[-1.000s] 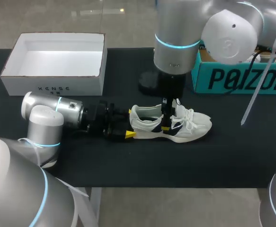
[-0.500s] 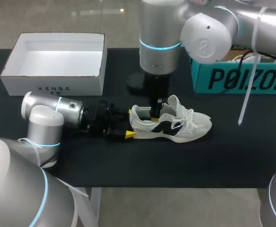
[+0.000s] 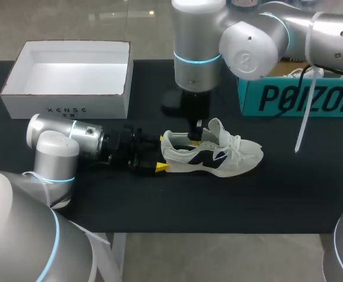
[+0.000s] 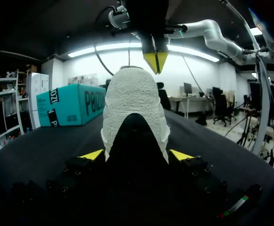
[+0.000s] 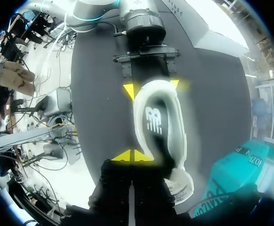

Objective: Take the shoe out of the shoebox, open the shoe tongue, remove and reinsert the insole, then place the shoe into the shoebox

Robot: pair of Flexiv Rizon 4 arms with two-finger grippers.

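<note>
Pinning the shoe by its heel, ready for work on the insole.

Leaves the open white shoebox well apart, off to one side of the left gripper, presumably awaiting the shoe's return. Clamps that gripper's fingers on both sides of the heel, toe pointing straight ahead of it, likely to stop any sliding. Holds the right gripper just over the shoe's opening, beside the raised tongue, tips pinched together on nothing visible. Sets the teal box well beyond it.
</note>
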